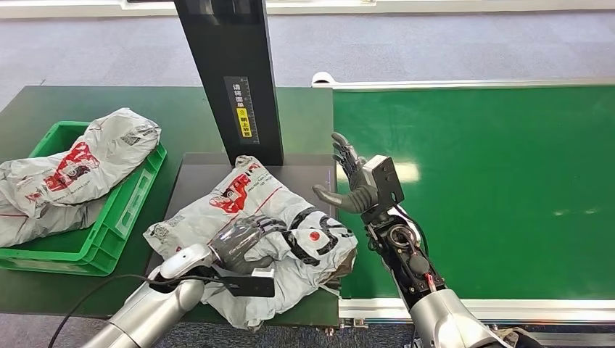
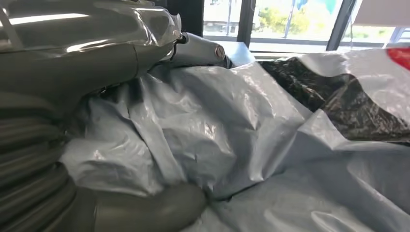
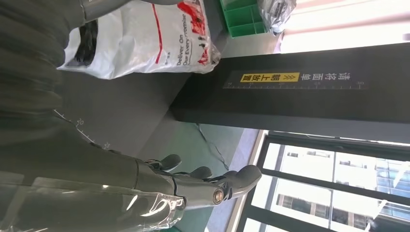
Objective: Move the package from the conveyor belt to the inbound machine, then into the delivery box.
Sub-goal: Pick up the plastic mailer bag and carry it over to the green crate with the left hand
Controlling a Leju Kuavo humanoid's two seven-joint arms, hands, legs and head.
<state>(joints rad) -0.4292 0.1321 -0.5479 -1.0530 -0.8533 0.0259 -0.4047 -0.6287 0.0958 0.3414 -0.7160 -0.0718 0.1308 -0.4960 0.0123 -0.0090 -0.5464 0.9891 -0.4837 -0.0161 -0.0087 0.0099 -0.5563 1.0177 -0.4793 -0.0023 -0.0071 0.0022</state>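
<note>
A: Package point(image 1: 250, 217), head view: it lies on the inbound machine point(image 1: 196, 170), grasped by the left robot hand point(image 1: 239, 243). The delivery box point(image 1: 123, 210) lies to its left.

B: Left wrist view: bag plastic point(image 2: 217, 140) is squeezed. Right wrist view: the right robot hand point(image 3: 193, 186) is held released, beside it.

Package point(image 3: 145, 43): black print reading "Deliver On Our Every Promise" in the right wrist view; red and black logos in the head view, too crumpled to read.
Post point(image 3: 290, 89): white Chinese characters above a ruler scale, and a yellow label with black Chinese characters.
Scale plate point(image 3: 121, 121): ruler marks with small numbers, too small to read.
</note>
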